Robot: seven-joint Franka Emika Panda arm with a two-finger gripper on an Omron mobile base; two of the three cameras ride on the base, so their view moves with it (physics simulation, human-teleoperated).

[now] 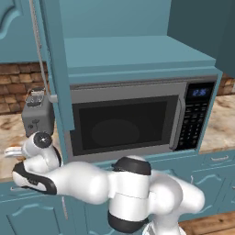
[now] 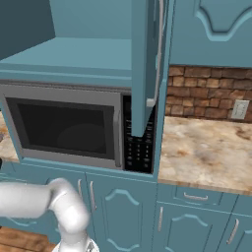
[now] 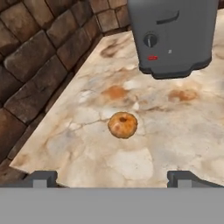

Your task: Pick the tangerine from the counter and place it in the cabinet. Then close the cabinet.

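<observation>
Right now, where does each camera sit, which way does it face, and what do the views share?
Left base view: behind the arm's left, facing the microwave, open cabinet and toaster; white arm across the bottom.
Right base view: behind the arm's right, facing the same microwave and cabinet; arm at lower left.
Hand view: on the hand, looking down at the tangerine on the counter; gripper open.
Hand and left base views share the toaster.

I have the arm (image 1: 114,183) folded low and reaching out to its left, elbow bent, the wrist (image 1: 39,151) turned at the far end of that reach. In the hand view, the gripper (image 3: 112,178) has its two dark fingertips (image 3: 41,178) spread wide apart, nothing between them.
</observation>
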